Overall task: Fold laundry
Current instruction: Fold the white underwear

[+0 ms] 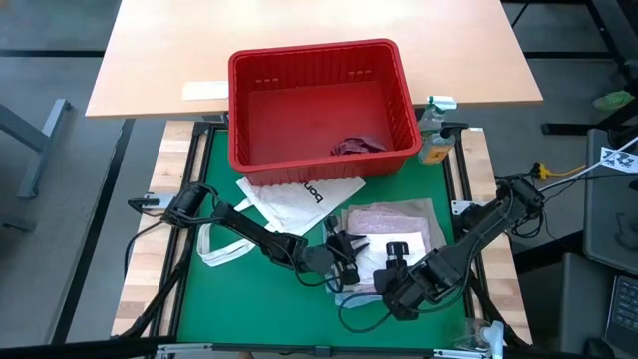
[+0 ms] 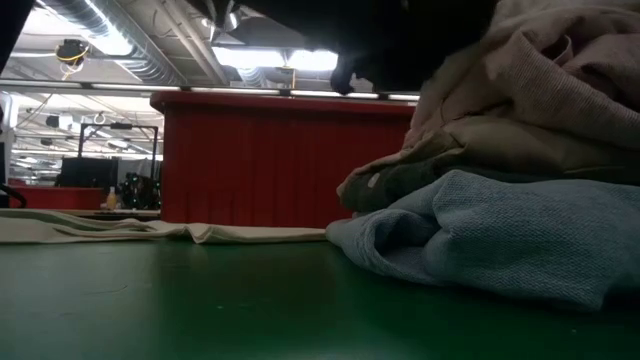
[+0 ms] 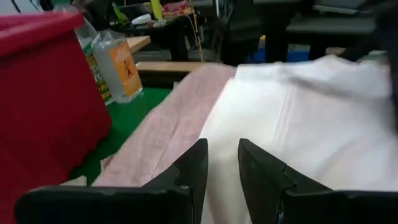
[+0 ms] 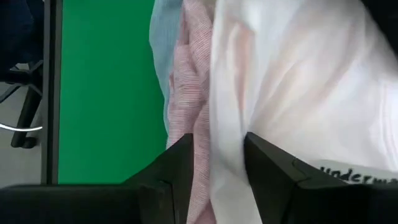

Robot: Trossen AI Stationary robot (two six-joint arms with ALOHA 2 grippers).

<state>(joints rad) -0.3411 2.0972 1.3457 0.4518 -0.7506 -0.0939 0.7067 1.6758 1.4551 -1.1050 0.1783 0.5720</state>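
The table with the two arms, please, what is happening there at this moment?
Both arms are bent over a pile of laundry on the green mat, in front of a red basket. The left gripper and the right gripper meet over a small white piece that lies on top of a pink garment. Each has its jaws a little apart at the white cloth; a firm grip is not visible. A maroon cloth lies in the basket, and a white tote bag is spread beside the pile.

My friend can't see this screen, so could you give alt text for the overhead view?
Two dark robot arms meet over a white garment lying on a pink one on a green mat. Behind sit a red basket and a white tote bag.
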